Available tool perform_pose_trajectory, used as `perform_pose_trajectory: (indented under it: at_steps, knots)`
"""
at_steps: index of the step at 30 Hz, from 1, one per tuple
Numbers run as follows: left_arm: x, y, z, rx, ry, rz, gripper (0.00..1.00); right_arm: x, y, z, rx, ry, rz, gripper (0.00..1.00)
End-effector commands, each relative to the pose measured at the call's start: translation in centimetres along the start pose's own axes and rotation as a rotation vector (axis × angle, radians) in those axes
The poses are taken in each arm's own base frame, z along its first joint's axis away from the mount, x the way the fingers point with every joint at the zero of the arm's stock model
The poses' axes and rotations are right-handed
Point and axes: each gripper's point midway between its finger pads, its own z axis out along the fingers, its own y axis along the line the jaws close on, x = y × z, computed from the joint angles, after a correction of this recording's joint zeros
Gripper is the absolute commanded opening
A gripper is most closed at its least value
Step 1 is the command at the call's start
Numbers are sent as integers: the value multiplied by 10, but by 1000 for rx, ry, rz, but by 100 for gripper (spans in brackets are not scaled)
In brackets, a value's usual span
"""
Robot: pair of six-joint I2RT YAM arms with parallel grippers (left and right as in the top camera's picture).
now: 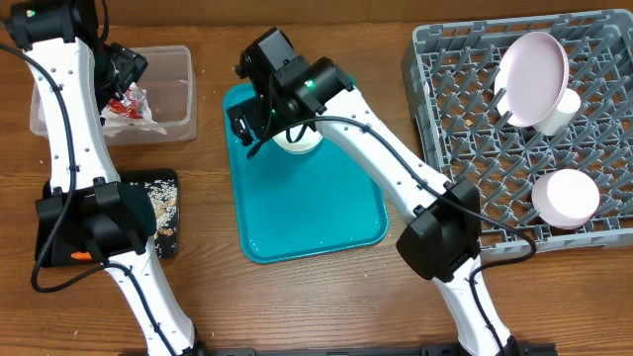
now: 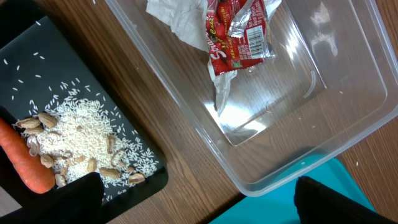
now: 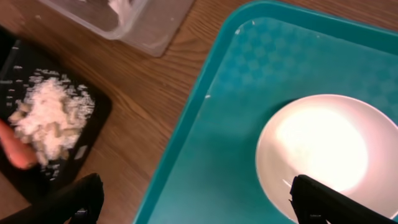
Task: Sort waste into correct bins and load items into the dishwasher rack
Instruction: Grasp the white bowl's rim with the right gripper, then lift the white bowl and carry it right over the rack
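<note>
Over the teal tray [image 1: 307, 213] mid-counter, right fingers [image 3: 339, 202] spread wide above the white bowl [image 3: 317, 149]. Left fingers [image 2: 336, 202], wide and empty, hover at the clear bin [image 2: 348, 118] by the far-left corner.

brown wooden table [image 2: 163, 124]: visible grain, low sheen | clear rectangular plastic bin [image 2: 323, 106]: glossy, see-through, glare spots | red printed foil wrapper [image 2: 239, 34]: shiny, creased | white crumpled paper napkin [image 2: 180, 18]: matt | teal plastic tray [image 3: 249, 81]: smooth, faint check texture | white round bowl [image 3: 320, 152]: glossy | black plastic tray [image 2: 37, 68]: matt | grey plastic lattice rack [image 1: 465, 69]: dull | pink round plate [image 1: 534, 64]: smooth, satin
</note>
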Motion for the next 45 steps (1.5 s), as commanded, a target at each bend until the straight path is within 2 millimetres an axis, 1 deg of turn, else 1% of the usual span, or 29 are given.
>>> perform_pose_trajectory:
  at_steps: [1,5,7,10,15,18,22,23,25,27,29,32,34,37,42,45]
  knots:
    - [-2,-1,-4,-1,-20,-10,100,11,-24,25,40,40,55,100]
    - [-2,-1,-4,-1,-20,-10,100,17,-30,40,49,62,59,99]
    - [-2,-1,-4,-1,-20,-10,100,23,-32,49,52,80,62,95]
    - [-2,-1,-4,-1,-20,-10,100,35,-35,63,58,115,67,85]
    - [-2,-1,-4,-1,-20,-10,100,55,-44,86,73,171,97,81]
    - [-2,-1,-4,-1,-20,-10,100,58,-46,90,77,177,104,77]
    - [-2,-1,-4,-1,-20,-10,100,57,-46,90,76,174,104,67]
    - [-2,-1,-4,-1,-20,-10,100,57,-46,90,76,175,104,62]
    - [-2,-1,-4,-1,-20,-10,100,58,-46,90,77,176,104,47]
    - [-2,-1,-4,-1,-20,-10,100,58,-46,90,77,176,105,36]
    - [-2,-1,-4,-1,-20,-10,100,57,-46,90,79,174,124,32]
    - [-2,-1,-4,-1,-20,-10,100,56,-46,88,78,171,164,21]
    - [-2,-1,-4,-1,-20,-10,100,53,-47,85,76,168,176,18]
    - [-2,-1,-4,-1,-20,-10,100,48,-48,77,79,163,194,10]
    - [-2,-1,-4,-1,-20,-10,100,42,-46,65,78,157,202,4]
    - [-2,-1,-4,-1,-20,-10,100,36,-35,50,22,151,210,4]
